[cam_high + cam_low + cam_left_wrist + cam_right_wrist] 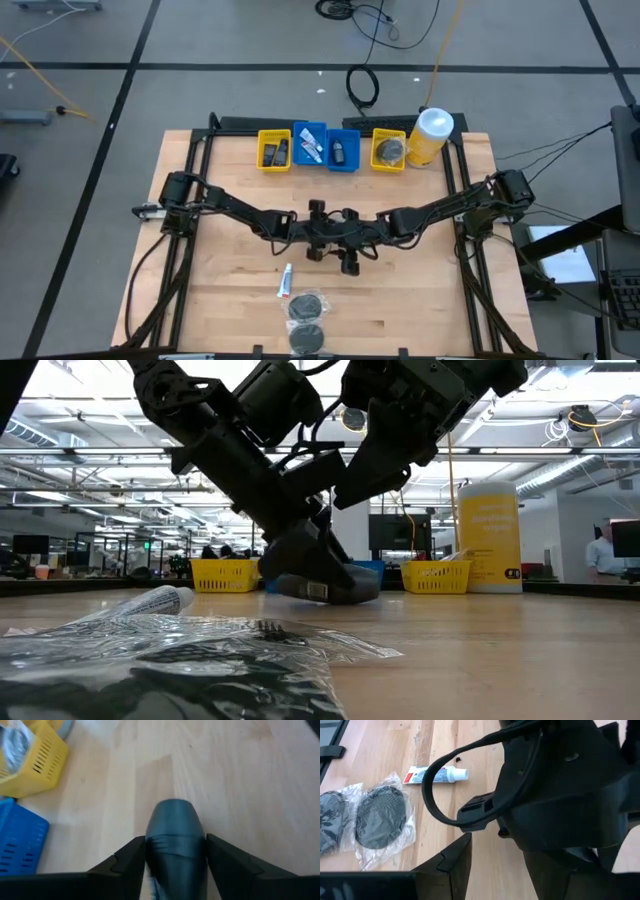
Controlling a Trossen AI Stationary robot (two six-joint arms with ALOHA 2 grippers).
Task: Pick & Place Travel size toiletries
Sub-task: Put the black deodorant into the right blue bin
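Your two arms meet at the middle of the desk point(230, 250). The left gripper point(175, 857) has a small dark bottle point(175, 837) between its fingers point(125, 862), the bottle lying on the wood; narrow gaps show on either side of it, so you cannot count this as a firm grip. The right gripper point(495, 865) sits just beside the left arm's wrist, jaws apart with nothing between them. Near the front edge you have a thin white printed tube point(285, 281) and two dark mesh puffs in clear wrappers point(307, 306), the second point(308, 338) touching the first. Along the far edge stand a yellow bin point(274, 150) holding dark items, two blue bins point(326, 147) with a tube and a dark bottle, another yellow bin point(389, 152) holding a puff, and a yellow canister point(431, 134) with a white lid.
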